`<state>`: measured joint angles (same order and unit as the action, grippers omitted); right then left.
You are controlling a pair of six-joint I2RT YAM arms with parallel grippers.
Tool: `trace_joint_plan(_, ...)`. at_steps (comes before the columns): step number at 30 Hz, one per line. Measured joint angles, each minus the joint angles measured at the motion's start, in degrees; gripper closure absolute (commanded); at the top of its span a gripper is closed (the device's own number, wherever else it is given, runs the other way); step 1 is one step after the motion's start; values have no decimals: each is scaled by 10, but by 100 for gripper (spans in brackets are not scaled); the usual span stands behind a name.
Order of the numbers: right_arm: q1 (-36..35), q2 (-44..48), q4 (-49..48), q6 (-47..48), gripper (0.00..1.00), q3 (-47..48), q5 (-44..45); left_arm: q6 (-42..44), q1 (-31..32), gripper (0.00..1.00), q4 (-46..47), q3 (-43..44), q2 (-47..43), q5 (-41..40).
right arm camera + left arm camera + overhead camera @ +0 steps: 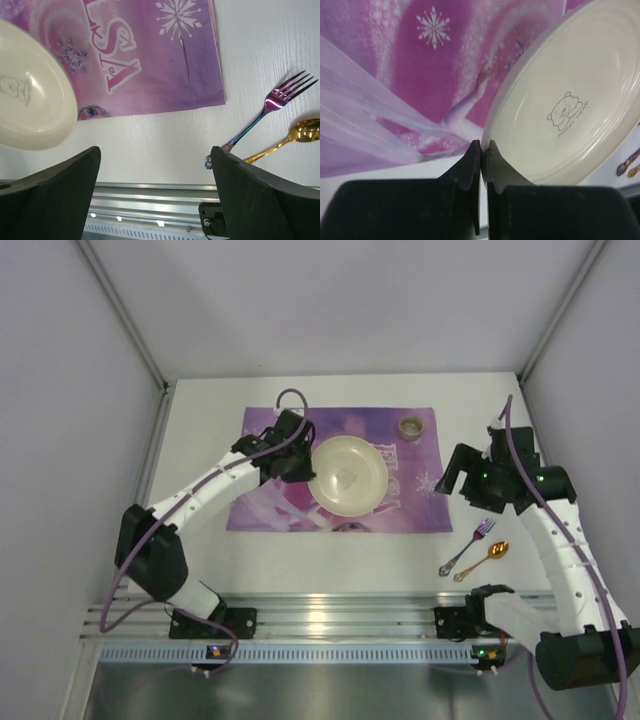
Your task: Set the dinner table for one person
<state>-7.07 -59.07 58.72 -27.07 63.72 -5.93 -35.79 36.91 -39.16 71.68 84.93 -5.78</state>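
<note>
A: Tally. Flatware?
B: One fork (468,547), iridescent. One spoon (482,561), gold. Two pieces in all.
A: Dishes?
B: One plate (347,476), cream, with one bear printed on it. One small cup (411,425).
A: Cloth?
B: One purple "ELSA" placemat (262,510).
A: Machines, furniture?
B: Two robot arms, left arm (200,498) and right arm (565,540). One gripper each: left gripper (481,145), right gripper (155,149). One dinner table (300,565).
</note>
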Motion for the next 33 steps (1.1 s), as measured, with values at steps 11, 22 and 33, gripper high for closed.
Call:
trace_joint_plan(11, 0, 99, 61, -2, 5, -53, -11, -2, -129, 100, 58, 66, 185, 56)
trace_joint_plan(22, 0, 122, 112, -6, 1, -56, -3, -3, -150, 84, 138, 32, 240, 161)
trace_joint_plan(33, 11, 26, 102, -26, 15, -72, 57, 9, -150, 31, 143, -49, 196, 186)
